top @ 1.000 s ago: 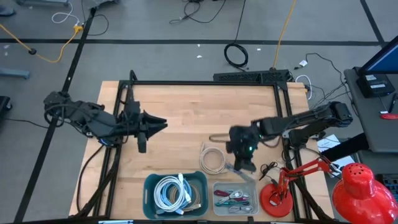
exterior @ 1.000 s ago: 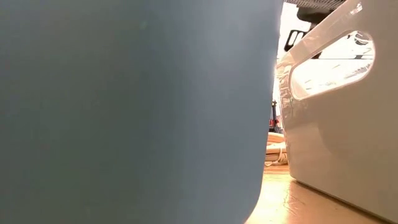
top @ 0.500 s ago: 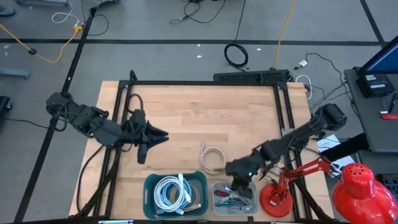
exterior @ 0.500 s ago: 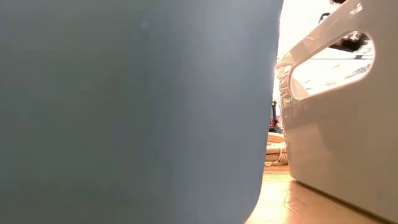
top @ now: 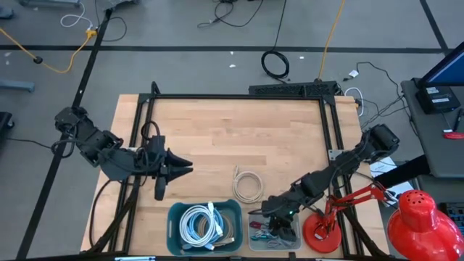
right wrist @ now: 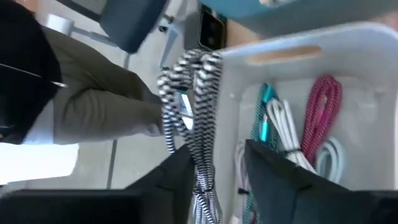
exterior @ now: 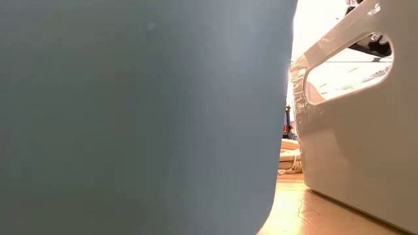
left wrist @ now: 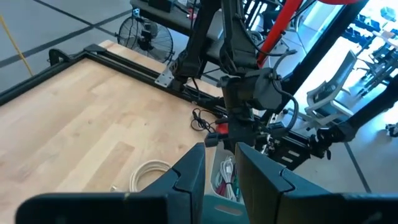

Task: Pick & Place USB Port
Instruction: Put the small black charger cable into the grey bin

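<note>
A black-and-white braided USB cable (right wrist: 193, 99), bundled in loops, hangs between the fingers of my right gripper (right wrist: 214, 174). That gripper (top: 279, 221) is open above the white bin (top: 252, 239) at the table's near edge. In the bin lie magenta (right wrist: 323, 106), teal and white cables. My left gripper (top: 177, 168) hovers over the table's left part, its fingers (left wrist: 189, 177) a narrow gap apart with nothing between them. A loose white coiled cable (top: 249, 185) lies on the wood. My right gripper's fingers stand apart, slanting down over the white bin. The striped bundle lies against the inner side of one finger (right wrist: 180, 168), with a gap to the other. It hangs clear above the bin's near wall (right wrist: 298, 53). Whether that finger bears it, I cannot tell.
A teal bin (top: 174, 217) of white cables stands left of the white bin; both fill the low view. A red desk lamp (top: 322, 232) stands close on the right. A black frame edges the table. A person's legs (right wrist: 106, 93) show beyond the near edge.
My right gripper has swung from the table's middle toward the near edge and down, bringing the striped cable over the white bin. My left arm has swung a little toward the near edge.
</note>
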You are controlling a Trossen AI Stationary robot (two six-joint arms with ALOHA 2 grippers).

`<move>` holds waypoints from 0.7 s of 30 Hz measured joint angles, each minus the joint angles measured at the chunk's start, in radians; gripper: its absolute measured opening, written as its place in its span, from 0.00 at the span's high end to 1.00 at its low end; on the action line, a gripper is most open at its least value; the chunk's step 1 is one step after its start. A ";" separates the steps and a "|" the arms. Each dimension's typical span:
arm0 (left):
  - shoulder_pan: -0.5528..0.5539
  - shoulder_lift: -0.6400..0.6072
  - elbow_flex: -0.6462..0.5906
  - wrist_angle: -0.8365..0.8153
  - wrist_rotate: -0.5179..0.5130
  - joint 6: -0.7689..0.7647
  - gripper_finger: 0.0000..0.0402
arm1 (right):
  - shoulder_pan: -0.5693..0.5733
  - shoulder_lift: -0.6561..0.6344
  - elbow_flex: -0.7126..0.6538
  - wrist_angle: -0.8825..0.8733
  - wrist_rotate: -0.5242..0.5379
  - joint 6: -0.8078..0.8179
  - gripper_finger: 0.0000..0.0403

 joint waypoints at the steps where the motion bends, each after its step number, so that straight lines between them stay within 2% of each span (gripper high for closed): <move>1: -0.002 0.000 0.000 0.000 0.000 0.000 0.78 | -0.002 -0.004 0.000 0.004 0.000 -0.002 0.65; 5: -0.005 0.000 0.000 -0.004 0.000 -0.002 0.78 | -0.014 -0.012 0.000 -0.011 -0.001 0.009 0.56; 8: -0.013 0.000 0.000 -0.007 -0.001 -0.004 0.78 | -0.016 -0.012 0.000 -0.045 -0.013 0.008 0.54; 18: -0.031 0.000 0.000 -0.008 -0.001 -0.007 0.78 | -0.017 -0.012 0.000 -0.293 -0.065 -0.011 0.60; 21: -0.031 0.000 0.000 -0.008 -0.001 -0.008 0.78 | -0.018 -0.012 0.000 -0.315 -0.050 -0.004 0.61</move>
